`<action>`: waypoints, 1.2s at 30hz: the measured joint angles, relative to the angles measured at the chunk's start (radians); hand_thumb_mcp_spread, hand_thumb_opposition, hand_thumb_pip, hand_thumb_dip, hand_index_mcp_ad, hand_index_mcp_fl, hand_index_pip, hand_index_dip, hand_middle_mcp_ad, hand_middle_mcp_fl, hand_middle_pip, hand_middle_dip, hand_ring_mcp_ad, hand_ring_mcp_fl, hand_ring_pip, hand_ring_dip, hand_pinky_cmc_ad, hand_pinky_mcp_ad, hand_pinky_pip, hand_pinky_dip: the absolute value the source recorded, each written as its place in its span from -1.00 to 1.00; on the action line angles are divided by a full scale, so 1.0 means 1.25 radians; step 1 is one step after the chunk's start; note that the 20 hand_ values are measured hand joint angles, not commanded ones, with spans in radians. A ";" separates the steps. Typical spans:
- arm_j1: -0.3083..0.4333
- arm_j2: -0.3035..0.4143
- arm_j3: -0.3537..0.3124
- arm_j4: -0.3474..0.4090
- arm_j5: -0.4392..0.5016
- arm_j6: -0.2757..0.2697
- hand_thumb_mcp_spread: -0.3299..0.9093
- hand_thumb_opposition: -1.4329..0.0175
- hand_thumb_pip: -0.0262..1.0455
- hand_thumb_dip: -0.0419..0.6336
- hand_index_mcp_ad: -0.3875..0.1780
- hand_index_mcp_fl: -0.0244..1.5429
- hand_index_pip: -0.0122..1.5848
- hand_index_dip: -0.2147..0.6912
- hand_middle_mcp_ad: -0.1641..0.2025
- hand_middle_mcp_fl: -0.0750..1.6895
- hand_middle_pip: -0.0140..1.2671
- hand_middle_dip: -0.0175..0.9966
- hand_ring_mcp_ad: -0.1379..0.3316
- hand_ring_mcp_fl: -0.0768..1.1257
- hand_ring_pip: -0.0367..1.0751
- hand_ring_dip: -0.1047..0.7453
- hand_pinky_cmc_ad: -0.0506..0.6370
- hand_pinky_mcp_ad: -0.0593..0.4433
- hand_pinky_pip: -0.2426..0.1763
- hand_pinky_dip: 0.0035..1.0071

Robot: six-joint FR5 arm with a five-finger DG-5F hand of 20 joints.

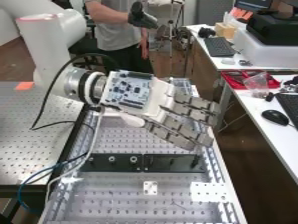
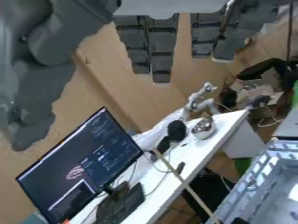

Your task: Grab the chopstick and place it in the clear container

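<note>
The dark grey hand [image 1: 178, 112] is over the bench's far half in the high view, its fingers straight and slanting down to the right, with nothing between them. Extended fingers of the hand [image 2: 161, 47] hang in the wrist view, the thumb at one side. A thin light-brown stick, apparently the chopstick [image 2: 186, 186], slants across the wrist view apart from the fingers; its lower end is cut off. Behind the hand in the high view, is the far corner of the perforated bench; the hand's base partly hides it.
A black strip [image 1: 174, 163] with small knobs crosses the perforated bench [image 1: 113, 201]. White plates lie nearer. Cables hang from the arm at the left. To the right, a white desk holds a red tray [image 1: 233, 80] and a mouse [image 1: 275, 117]. A monitor [image 2: 83, 167] stands on another desk.
</note>
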 joint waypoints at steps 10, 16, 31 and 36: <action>0.003 -0.051 0.013 0.045 0.089 0.056 -0.03 -0.01 0.09 -0.48 0.42 -0.60 -0.91 0.14 0.30 -0.53 -0.80 -0.12 0.50 -0.81 -0.82 -0.77 -0.48 -0.10 -0.58 -0.21; 0.006 -0.074 0.017 0.064 0.130 0.077 0.02 -0.04 0.28 -0.29 0.40 -0.58 -0.91 0.14 0.31 -0.49 -0.79 -0.02 0.50 -0.82 -0.84 -0.66 -0.48 -0.10 -0.61 -0.26; 0.020 -0.131 0.047 0.060 0.181 0.223 0.11 -0.07 0.42 0.03 0.24 -0.50 -0.24 -0.34 0.30 -0.37 -0.69 -0.03 0.49 -0.70 -0.78 -0.43 -0.46 -0.11 -0.61 -0.35; 0.022 -0.147 0.061 0.049 0.185 0.257 0.14 -0.09 0.42 0.03 0.17 -0.50 -0.10 -0.38 0.30 -0.30 -0.59 -0.03 0.41 -0.68 -0.80 -0.40 -0.47 -0.05 -0.58 -0.38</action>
